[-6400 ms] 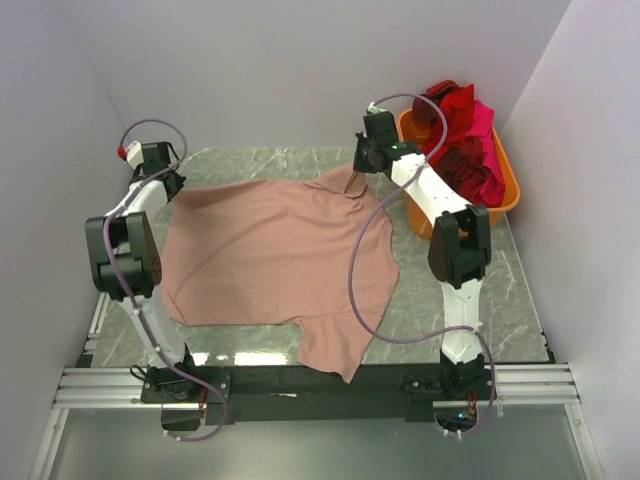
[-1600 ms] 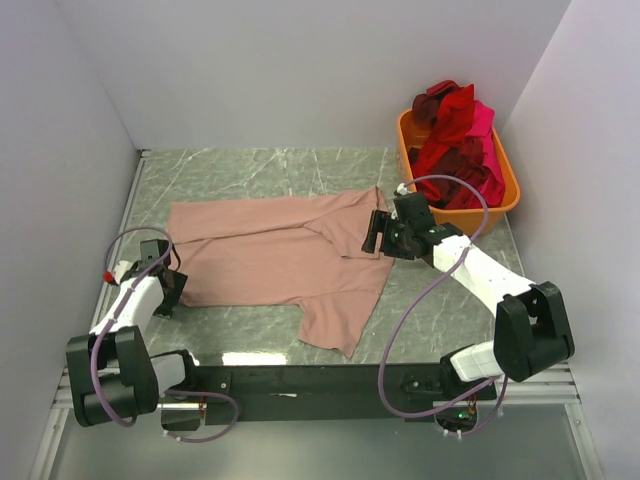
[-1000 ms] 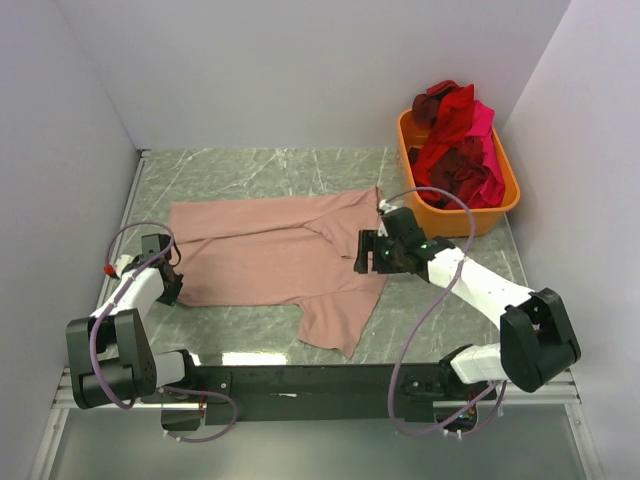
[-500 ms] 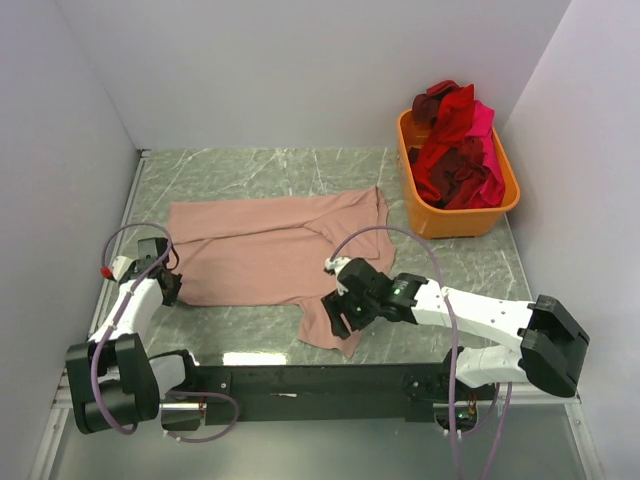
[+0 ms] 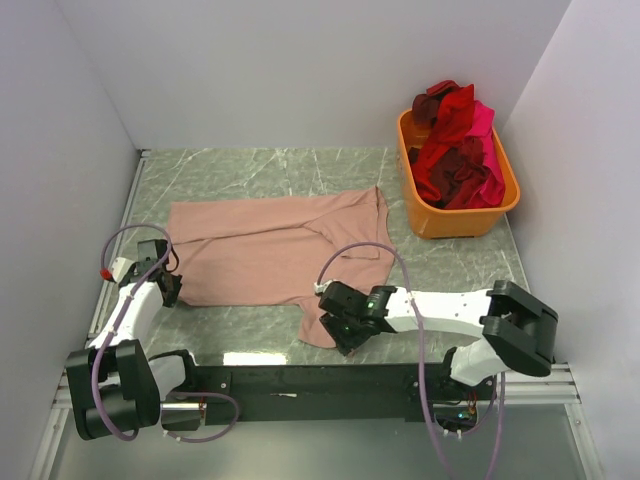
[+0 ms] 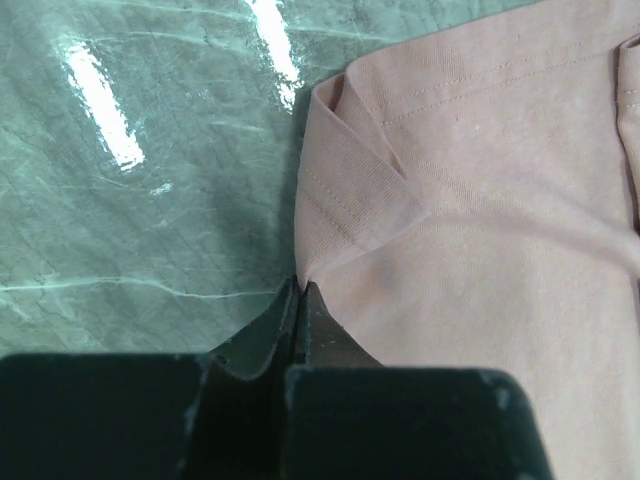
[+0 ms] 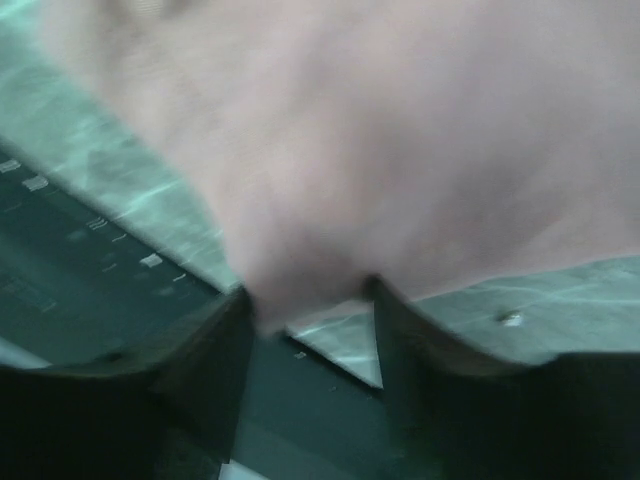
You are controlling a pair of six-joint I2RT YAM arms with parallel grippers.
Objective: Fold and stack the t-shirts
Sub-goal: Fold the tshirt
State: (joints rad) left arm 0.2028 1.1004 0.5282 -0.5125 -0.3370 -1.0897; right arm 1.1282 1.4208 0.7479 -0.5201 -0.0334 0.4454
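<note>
Both arms are white with big black joints. The left arm (image 5: 135,300) has a small red bit near its tip. The right arm (image 5: 440,305) shows a tiny green light. A thin purple cable (image 5: 362,246) loops along each arm. The fingers (image 6: 262,335) are black and smooth.

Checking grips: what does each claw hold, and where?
Left claw pinches the shirt's edge by a folded hem corner; right claw, open, holds nothing.

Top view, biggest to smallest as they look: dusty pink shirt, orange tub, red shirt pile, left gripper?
1. dusty pink shirt
2. orange tub and red shirt pile: too alike to rank
3. left gripper
</note>
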